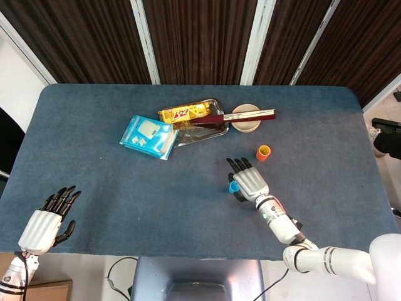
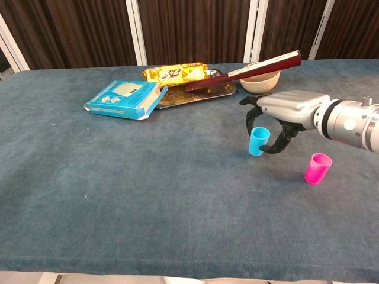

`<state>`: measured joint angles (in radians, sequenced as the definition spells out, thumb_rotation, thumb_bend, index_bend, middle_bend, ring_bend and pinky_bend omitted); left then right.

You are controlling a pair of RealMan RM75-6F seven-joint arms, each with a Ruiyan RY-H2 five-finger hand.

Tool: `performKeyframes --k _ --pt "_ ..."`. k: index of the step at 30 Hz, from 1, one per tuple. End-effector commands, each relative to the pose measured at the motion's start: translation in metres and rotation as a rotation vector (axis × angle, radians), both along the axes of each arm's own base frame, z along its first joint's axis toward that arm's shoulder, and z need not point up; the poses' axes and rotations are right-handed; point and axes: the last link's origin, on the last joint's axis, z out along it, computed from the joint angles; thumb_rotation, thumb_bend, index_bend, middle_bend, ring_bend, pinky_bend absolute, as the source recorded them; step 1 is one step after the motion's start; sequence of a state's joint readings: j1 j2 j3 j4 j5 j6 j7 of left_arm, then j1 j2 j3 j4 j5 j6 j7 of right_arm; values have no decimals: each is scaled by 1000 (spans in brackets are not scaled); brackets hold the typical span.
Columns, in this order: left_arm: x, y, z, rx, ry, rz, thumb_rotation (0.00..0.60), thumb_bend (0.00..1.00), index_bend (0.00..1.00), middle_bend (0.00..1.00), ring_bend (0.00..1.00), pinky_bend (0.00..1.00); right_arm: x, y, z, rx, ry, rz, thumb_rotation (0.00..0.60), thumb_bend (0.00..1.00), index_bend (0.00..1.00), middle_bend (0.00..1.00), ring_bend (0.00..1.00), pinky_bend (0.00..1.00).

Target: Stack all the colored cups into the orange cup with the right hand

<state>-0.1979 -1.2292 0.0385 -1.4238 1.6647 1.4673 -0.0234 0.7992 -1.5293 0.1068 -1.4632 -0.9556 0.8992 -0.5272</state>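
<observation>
From above, the right hand (image 1: 249, 182) lies palm-down over the blue cup (image 1: 234, 186), which peeks out at its left edge, with the orange cup (image 1: 264, 152) upright just beyond the fingertips. Farther back, a metal tray (image 1: 202, 130) carries a yellow snack packet (image 1: 183, 113), beside a blue box (image 1: 148, 136) and a bowl (image 1: 245, 119). The left hand (image 1: 48, 218) rests at the table's (image 1: 113, 194) near-left edge, fingers apart, holding nothing.
</observation>
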Motion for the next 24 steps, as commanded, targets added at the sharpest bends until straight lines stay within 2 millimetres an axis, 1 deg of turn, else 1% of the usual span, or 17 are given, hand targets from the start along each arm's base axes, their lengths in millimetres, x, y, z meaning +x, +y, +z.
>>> performKeyframes --k 1,2,5,6,8,10,13,15,18,24 --pt "0 0 0 0 1 0 600 479 0 9 42 174 3 -9 18 -57 -52 -21 600 497 595 32 0 0" --pt "0 0 0 0 1 0 600 479 0 9 41 174 4 -14 25 -82 -74 -30 600 497 594 32 0 0" --pt "0 0 -1 0 3 1 600 479 0 9 41 174 7 -39 54 -199 -131 -60 600 497 593 36 0 0" --pt "0 0 -1 -1 3 1 600 479 0 9 41 174 6 -43 59 -220 -135 -68 600 497 594 39 0 0" --pt "0 0 -2 -1 6 2 600 479 0 9 41 174 1 -61 72 -282 -121 -105 600 497 595 40 0 0" --pt "0 0 -3 -4 8 3 600 479 0 8 42 174 -5 -72 77 -308 -104 -141 600 497 596 40 0 0" --pt "0 1 -4 -7 11 4 600 479 0 8 41 174 -15 -85 82 -336 -73 -190 600 497 596 40 0 0" --pt "0 1 -5 -8 13 5 600 479 0 8 41 175 -22 -90 81 -337 -52 -214 600 496 596 41 0 0" --pt "0 2 -6 -11 15 8 600 479 0 9 42 174 -30 -92 75 -325 -24 -237 600 497 596 40 0 0" --pt "-1 4 -6 -11 16 13 600 479 0 8 42 174 -35 -91 70 -317 4 -237 600 497 596 41 0 0"
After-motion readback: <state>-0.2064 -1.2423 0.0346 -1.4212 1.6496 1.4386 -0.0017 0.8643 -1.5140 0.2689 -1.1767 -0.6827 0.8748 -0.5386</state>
